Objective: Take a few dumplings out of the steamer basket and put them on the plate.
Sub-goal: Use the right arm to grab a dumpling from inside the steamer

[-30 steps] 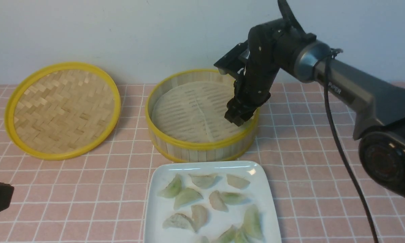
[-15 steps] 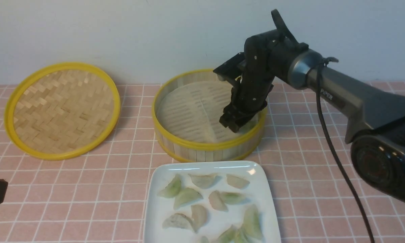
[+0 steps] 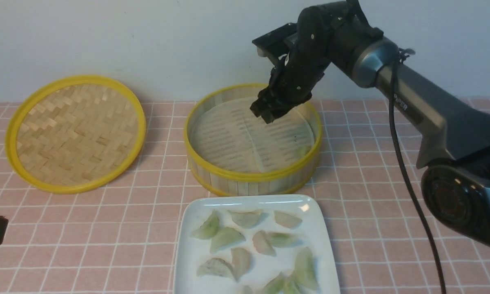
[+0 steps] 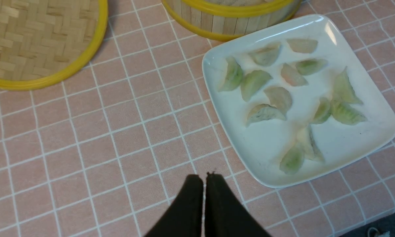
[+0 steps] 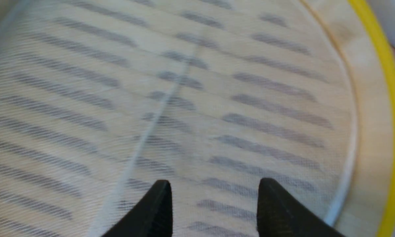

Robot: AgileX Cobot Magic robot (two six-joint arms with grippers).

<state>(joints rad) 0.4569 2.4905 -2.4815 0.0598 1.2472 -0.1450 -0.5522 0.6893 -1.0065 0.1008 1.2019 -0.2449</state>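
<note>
The steamer basket (image 3: pixel 249 177) stands mid-table, its cream liner (image 5: pixel 184 98) almost bare. One pale green dumpling (image 3: pixel 303 150) lies against its right inner wall. My right gripper (image 3: pixel 265 113) hangs above the back of the basket; in the right wrist view it (image 5: pixel 214 191) is open with only liner between the fingers. In front of the basket sits the white plate (image 3: pixel 188 232) with several dumplings (image 3: pixel 226 237) on it. The left wrist view shows that plate (image 4: pixel 266 144) and its dumplings (image 4: pixel 253 82). My left gripper (image 4: pixel 204 177) is shut and empty, over the cloth left of the plate.
The woven bamboo lid (image 3: pixel 75 132) with its yellow rim leans against the wall at the far left, also visible in the left wrist view (image 4: pixel 29 39). A pink checked cloth (image 3: pixel 371 212) covers the table. The right arm's black cable (image 3: pixel 404 163) hangs over the right side.
My right gripper rose from low at the basket's right side to above its back, uncovering the dumpling by the wall. The basket slid slightly right early on. The left gripper stayed put.
</note>
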